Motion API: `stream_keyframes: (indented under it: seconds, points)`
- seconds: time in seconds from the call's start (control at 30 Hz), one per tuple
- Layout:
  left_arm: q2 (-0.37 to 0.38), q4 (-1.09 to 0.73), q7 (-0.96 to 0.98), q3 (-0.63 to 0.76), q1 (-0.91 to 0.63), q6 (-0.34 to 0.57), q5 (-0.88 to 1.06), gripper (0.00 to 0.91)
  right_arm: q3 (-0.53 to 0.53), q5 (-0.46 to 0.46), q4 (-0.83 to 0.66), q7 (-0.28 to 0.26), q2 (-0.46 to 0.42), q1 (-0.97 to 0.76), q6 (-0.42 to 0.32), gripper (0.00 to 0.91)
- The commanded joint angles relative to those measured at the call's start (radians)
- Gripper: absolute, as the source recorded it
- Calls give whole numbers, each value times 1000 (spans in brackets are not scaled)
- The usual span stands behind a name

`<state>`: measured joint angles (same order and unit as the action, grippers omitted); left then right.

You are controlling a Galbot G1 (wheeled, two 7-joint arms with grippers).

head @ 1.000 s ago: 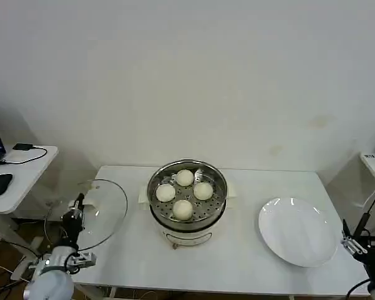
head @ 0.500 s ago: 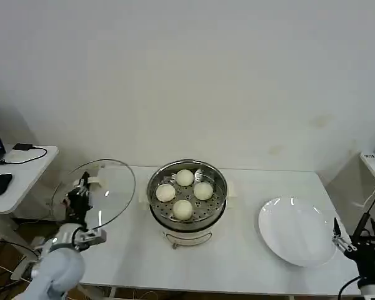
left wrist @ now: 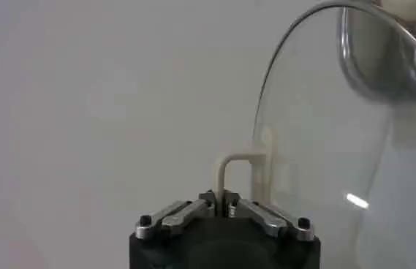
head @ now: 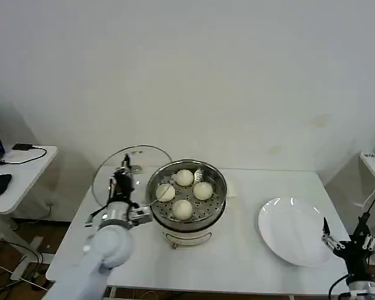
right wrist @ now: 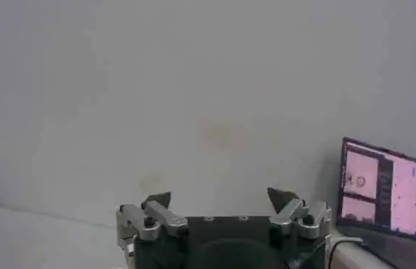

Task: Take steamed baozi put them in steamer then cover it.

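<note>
Four steamed baozi (head: 184, 192) sit in the steamer (head: 187, 222); left tool (head: 123, 181) pinches the cover (head: 115, 170) handle beside it, upright; right tool (head: 345, 240) spread near bench (head: 237, 262) edge

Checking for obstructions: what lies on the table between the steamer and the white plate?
Nothing: in the head view, the table is bare between the steamer and the white plate.

plain white wall (head: 237, 75) behind a white table (head: 237, 250).
</note>
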<state>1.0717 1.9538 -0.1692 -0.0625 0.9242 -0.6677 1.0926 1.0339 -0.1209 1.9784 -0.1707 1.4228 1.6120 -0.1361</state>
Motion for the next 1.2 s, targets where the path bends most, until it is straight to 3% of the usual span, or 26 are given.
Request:
stream_keyframes:
  seconds: [0.03,0.2,0.37,1.2]
  points:
    - [165,-65,-122,235,-171,-70,160,0,-26,30,2,3,16,-9,1,907]
    - [280,-125,-139,267,-174,-69,222,0,-37,33,14,5,22,-12,10,907]
    - [337,-173,-143,271,-166,-68,255,0,-45,35,21,4,26,-10,12,907]
    - [349,-228,-161,244,-113,-21,358,0,-69,45,12,3,29,-5,2,907]
